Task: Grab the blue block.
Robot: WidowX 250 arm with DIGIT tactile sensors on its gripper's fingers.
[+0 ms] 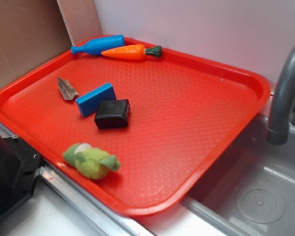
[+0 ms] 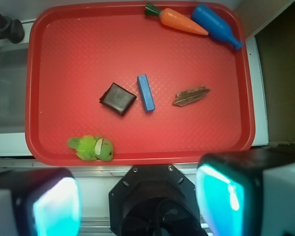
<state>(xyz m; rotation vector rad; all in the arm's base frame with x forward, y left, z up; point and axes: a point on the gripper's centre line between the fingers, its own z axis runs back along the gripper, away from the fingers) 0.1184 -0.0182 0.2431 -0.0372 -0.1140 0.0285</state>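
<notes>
A: Where the wrist view begins, what sits closest?

B: The hand (image 2: 137, 201), its two fingers spread wide apart with nothing between them. Each finger (image 2: 54, 206) is a pale blocky piece with a glossy teal pad. It hangs above the near edge of the tray, over a black mount (image 2: 155, 196).

A: And beyond that?

B: A red plastic tray (image 1: 236, 113) with a fine diamond-textured floor and a raised, rounded rim. It lies on the worktop (image 1: 54, 221) with one end reaching over a grey metal sink (image 1: 265, 196), whose grey tap (image 1: 285, 93) curves up beside it.

A: What lies nearest on the tray?

B: A fuzzy green stuffed toy (image 1: 91, 161), soft and lumpy, with a pale patch. Further in, near the tray's middle, a black block (image 1: 112, 113), squarish and slightly shiny. Just beside it is the blue block (image 1: 95, 99), a flat rectangle with a bright top and darker sides; from above it shows as a narrow bar.

A: Do they touch?

B: They look close to touching at a corner; I can't tell for certain. A brown, ridged, leaf-shaped piece (image 1: 67, 89) lies just past the blue block.

A: And at the far rim?

B: A smooth orange carrot (image 1: 132, 51) with a dark green top, tip against a glossy blue bottle (image 1: 98, 44). No readable writing on anything.
</notes>
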